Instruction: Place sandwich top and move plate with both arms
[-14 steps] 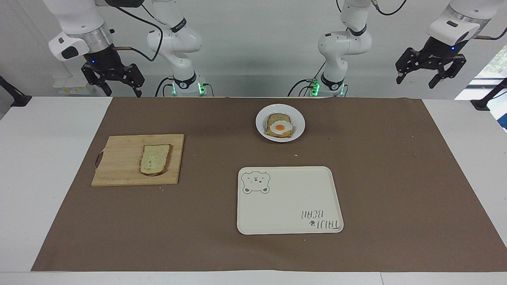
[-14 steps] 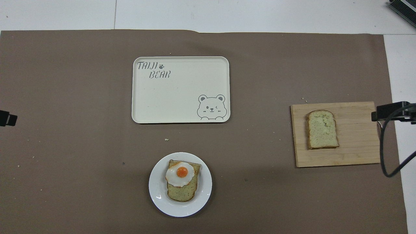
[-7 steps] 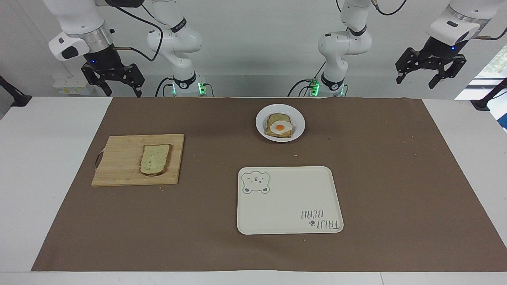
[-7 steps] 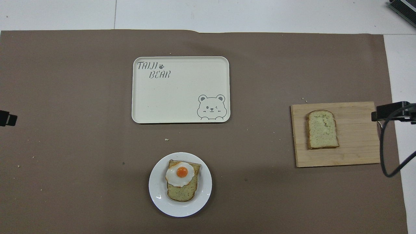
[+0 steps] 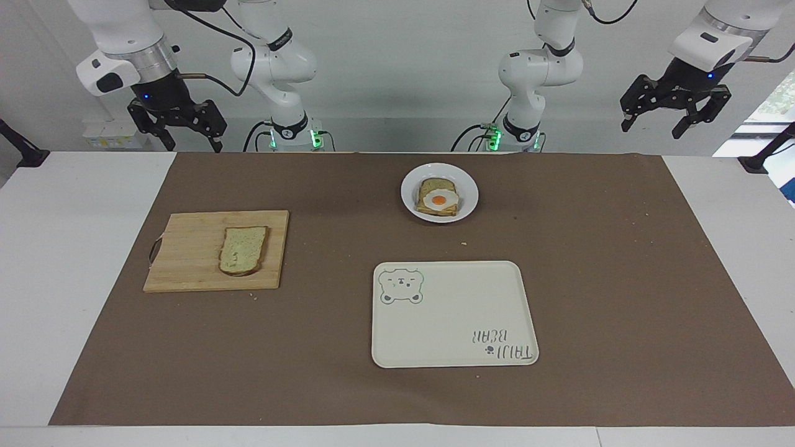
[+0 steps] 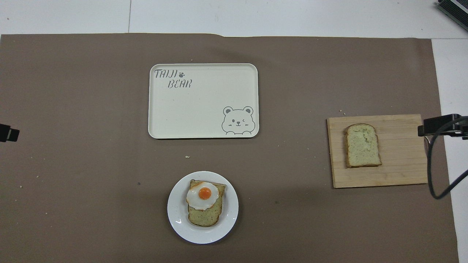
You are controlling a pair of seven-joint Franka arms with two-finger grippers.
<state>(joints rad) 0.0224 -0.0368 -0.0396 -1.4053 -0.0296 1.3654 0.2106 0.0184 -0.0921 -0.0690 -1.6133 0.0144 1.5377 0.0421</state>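
Right claw (image 5: 180, 127) and left claw (image 5: 674, 112) hang spread and empty above the bench ends — we've yet to start; next, reach the sandwich top (image 5: 243, 250) on its board (image 5: 186, 261), then the plate (image 5: 410, 186).

Sandwich top (image 5: 243, 249) flat on board (image 5: 192, 251)
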